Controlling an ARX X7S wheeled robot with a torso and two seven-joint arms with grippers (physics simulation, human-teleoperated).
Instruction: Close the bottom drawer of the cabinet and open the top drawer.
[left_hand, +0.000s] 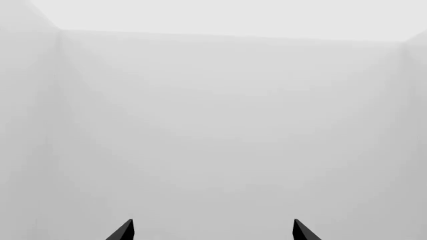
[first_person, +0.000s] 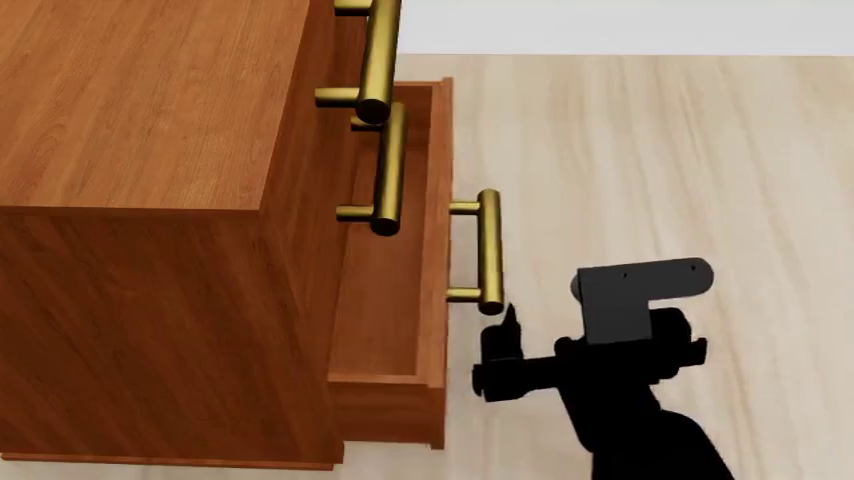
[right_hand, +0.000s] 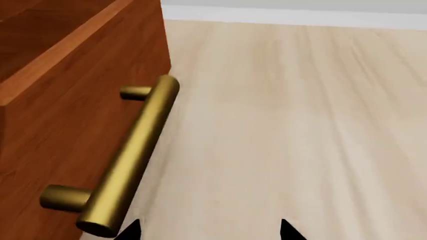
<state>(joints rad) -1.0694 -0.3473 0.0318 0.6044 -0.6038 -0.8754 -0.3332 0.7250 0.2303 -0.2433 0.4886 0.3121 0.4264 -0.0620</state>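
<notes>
The reddish-brown cabinet (first_person: 147, 200) fills the left of the head view, seen from above. Its bottom drawer (first_person: 394, 300) is pulled out, with the brass bar handle (first_person: 487, 250) on its front. The top drawer handle (first_person: 378, 50) sits highest, and that drawer looks pushed in. My right gripper (first_person: 501, 335) hovers just beyond the near end of the bottom drawer's handle (right_hand: 133, 160). In the right wrist view my right gripper (right_hand: 210, 231) is open, the handle's end close beside one fingertip and nothing between the fingers. My left gripper (left_hand: 213, 230) is open, facing a blank white wall.
The middle drawer's handle (first_person: 387, 170) lies between the other two. Pale wooden floor (first_person: 667, 150) stretches to the right of the cabinet, ending at a white wall (first_person: 601, 25) at the back.
</notes>
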